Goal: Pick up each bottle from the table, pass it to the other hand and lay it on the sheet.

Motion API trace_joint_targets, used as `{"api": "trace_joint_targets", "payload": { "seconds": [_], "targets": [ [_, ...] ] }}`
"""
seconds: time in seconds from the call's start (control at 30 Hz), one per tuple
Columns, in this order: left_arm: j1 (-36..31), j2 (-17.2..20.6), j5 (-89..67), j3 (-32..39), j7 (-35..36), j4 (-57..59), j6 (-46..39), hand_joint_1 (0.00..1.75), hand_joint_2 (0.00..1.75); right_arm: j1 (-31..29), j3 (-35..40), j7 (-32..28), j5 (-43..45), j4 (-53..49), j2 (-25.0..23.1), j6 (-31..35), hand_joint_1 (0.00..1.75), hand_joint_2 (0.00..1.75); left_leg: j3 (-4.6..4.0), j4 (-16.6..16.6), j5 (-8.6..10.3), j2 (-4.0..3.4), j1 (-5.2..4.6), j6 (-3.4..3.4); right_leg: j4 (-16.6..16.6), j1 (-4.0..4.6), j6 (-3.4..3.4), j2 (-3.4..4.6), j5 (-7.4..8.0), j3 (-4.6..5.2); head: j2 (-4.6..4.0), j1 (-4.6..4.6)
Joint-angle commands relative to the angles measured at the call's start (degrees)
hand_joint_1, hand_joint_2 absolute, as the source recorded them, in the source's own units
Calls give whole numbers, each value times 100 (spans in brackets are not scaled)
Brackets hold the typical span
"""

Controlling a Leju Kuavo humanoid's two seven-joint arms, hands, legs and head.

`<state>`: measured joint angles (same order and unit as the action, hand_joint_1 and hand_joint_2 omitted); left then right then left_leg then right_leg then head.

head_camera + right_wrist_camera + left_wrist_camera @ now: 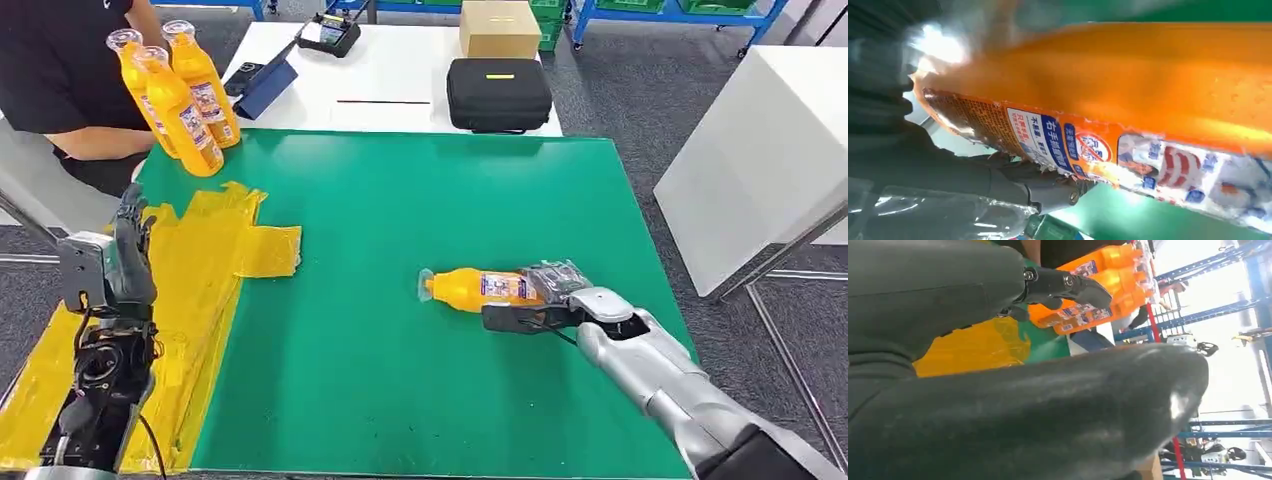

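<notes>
**Right hand on lying bottle, left hand idle over sheet**

Lying on its side on the green mat point(400, 300) of the desk: one orange bottle point(480, 288), cap pointing toward the robot's left, right of the mat's middle. Gripped at its base end by the right hand point(545, 300), dark fingers point(1043, 192) curled under the label in the right wrist view, thumb side blurred there. Whether lifted or resting on the mat, hard to tell from the head view; probably touching.

Raised at the desk's left edge: the left hand point(128, 255), fingers apart, holding nothing, above the yellow sheet point(205, 290). Sheet crumpled, spread along the mat's left side, one flap reaching toward the middle.

Standing upright at the mat's far left corner: three more orange bottles point(180, 95), touching one another, just beyond the sheet's far end. Seen again past the left hand's fingertips point(1083, 290) in the left wrist view.

Behind those, a person in a black shirt point(60, 60), forearm close to the bottles.

Farther back on a white table point(400, 75): black case point(498, 94), cardboard box point(499, 28), blue tablet stand point(262, 85), small black device point(330, 33). Blue racks point(660, 10) along the far wall. White panel point(760, 160) well apart at the right.
</notes>
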<state>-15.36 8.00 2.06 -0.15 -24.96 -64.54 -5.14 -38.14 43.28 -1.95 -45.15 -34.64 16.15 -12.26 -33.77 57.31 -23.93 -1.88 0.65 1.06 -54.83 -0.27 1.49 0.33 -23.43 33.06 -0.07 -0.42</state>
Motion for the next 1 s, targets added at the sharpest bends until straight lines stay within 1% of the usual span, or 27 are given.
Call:
{"api": "trace_joint_targets", "payload": {
  "seconds": [0.03, 0.13, 0.17, 0.2, 0.23, 0.3, 0.33, 0.37, 0.4, 0.47, 0.5, 0.57, 0.6, 0.63, 0.73, 0.83, 0.87, 0.93, 0.97, 1.0],
  "targets": [
    [342, 63, 418, 183, 124, -17, 556, 0, 0, 173, -1175, -233, 991, -789, -664, 171, 175, 175, -1, -6, -2, -18, -7, -6, -3, -8, -7, 26, 2, 15, 0, -4],
    [315, 23, 456, 28, 242, -195, 632, 0, 0, 418, -1815, -269, 1776, -1777, -539, -120, 175, 175, -25, 2, 2, 11, -10, -6, -15, -10, -7, 2, -7, 34, 0, -4],
    [299, 10, 456, -73, 304, -261, 668, 0, 0, 611, -1894, -181, 1861, -2202, -397, -206, 175, 175, -40, 6, 6, 26, -4, -6, -13, -4, -4, -11, -5, 40, 0, -2],
    [287, -1, 456, -110, 338, -276, 653, 0, 0, 701, -1920, -138, 1889, -2364, -336, -247, 175, 175, -48, 8, 7, 42, -7, -9, -18, -6, -5, -27, -13, 44, 0, -7],
    [286, -2, 457, -120, 345, -278, 648, 0, 0, 727, -1928, -126, 1894, -2406, -321, -254, 175, 175, -64, 5, 19, 57, -7, -2, -12, -6, -2, -55, -10, 55, 0, -7],
    [283, -4, 458, -123, 347, -277, 646, 0, 0, 760, -1931, -133, 1891, -2413, -307, -243, 175, 175, -82, 3, 27, 76, -2, 3, -8, -4, 0, -78, -9, 62, 0, -2],
    [288, 7, 457, -120, 345, -272, 647, 0, 0, 775, -1928, -137, 1888, -2413, -312, -233, 175, 175, -76, 5, 19, 98, -7, 3, -12, -9, -1, -93, -21, 56, 0, -4],
    [288, 7, 457, -120, 345, -272, 647, 0, 0, 775, -1928, -137, 1888, -2413, -312, -233, 175, 175, -88, 4, 22, 90, -4, 3, -9, -8, 0, -88, -13, 66, 0, -4],
    [294, 21, 456, -116, 344, -267, 648, 0, 0, 781, -1923, -141, 1887, -2409, -327, -227, 175, 175, -81, 5, 14, 89, -8, 3, -13, -12, -1, -83, -20, 58, 0, -2],
    [294, 21, 456, -116, 344, -267, 648, 0, 0, 781, -1923, -141, 1887, -2409, -327, -227, 175, 175, -108, 3, 24, 83, -6, 4, -9, -12, -1, -81, -8, 83, 0, -2],
    [294, 21, 456, -116, 344, -267, 648, 0, 0, 781, -1923, -141, 1887, -2409, -327, -227, 175, 175, -97, 3, 18, 89, -11, 2, -14, -18, -3, -82, -16, 74, 0, -4],
    [294, 21, 456, -116, 344, -267, 648, 0, 0, 781, -1923, -141, 1887, -2409, -327, -227, 175, 175, -113, 4, 24, 84, -10, 3, -10, -17, -2, -81, -8, 89, 0, -4],
    [294, 21, 456, -116, 344, -267, 648, 0, 0, 781, -1923, -141, 1887, -2409, -327, -227, 175, 175, -103, 6, 18, 89, -13, 0, -15, -20, -5, -82, -16, 81, 0, -2],
    [294, 21, 456, -116, 344, -267, 648, 0, 0, 781, -1923, -141, 1887, -2409, -327, -227, 175, 175, -113, 4, 24, 86, -11, 2, -10, -17, -3, -82, -8, 89, 0, -4],
    [294, 21, 456, -116, 344, -267, 648, 0, 0, 781, -1923, -141, 1887, -2409, -327, -227, 175, 175, -87, 5, 12, 91, -19, -3, -21, -26, -8, -78, -23, 71, 0, -2],
    [305, 18, 467, -120, 343, -268, 652, 0, 0, 771, -1961, -170, 1911, -2385, -353, -190, 175, 175, -87, 5, 11, 91, -19, -1, -20, -26, -7, -78, -24, 72, 0, -4],
    [339, 14, 536, -150, 355, -313, 715, 0, 0, 841, -2013, -175, 1920, -2529, -369, -129, 175, 175, -108, 4, 21, 86, -12, 2, -11, -18, -2, -80, -11, 88, 0, -4],
    [358, -21, 591, -208, 369, -368, 777, 0, 0, 934, -2109, -185, 2007, -2774, -439, -85, 175, 175, -94, 5, 14, 90, -16, 0, -16, -23, -4, -79, -20, 77, 0, -4],
    [352, -75, 664, -241, 398, -420, 829, 0, 0, 985, -2166, -121, 2039, -2933, -523, -88, 175, 175, -110, 2, 22, 86, -12, 3, -9, -19, -2, -81, -11, 89, 0, -4],
    [351, -95, 700, -294, 445, -462, 869, 0, 0, 1024, -2234, -80, 2081, -3047, -603, -78, 175, 175, -106, 5, 18, 87, -13, 2, -13, -20, -2, -80, -15, 87, 0, -2]
  ]
}}
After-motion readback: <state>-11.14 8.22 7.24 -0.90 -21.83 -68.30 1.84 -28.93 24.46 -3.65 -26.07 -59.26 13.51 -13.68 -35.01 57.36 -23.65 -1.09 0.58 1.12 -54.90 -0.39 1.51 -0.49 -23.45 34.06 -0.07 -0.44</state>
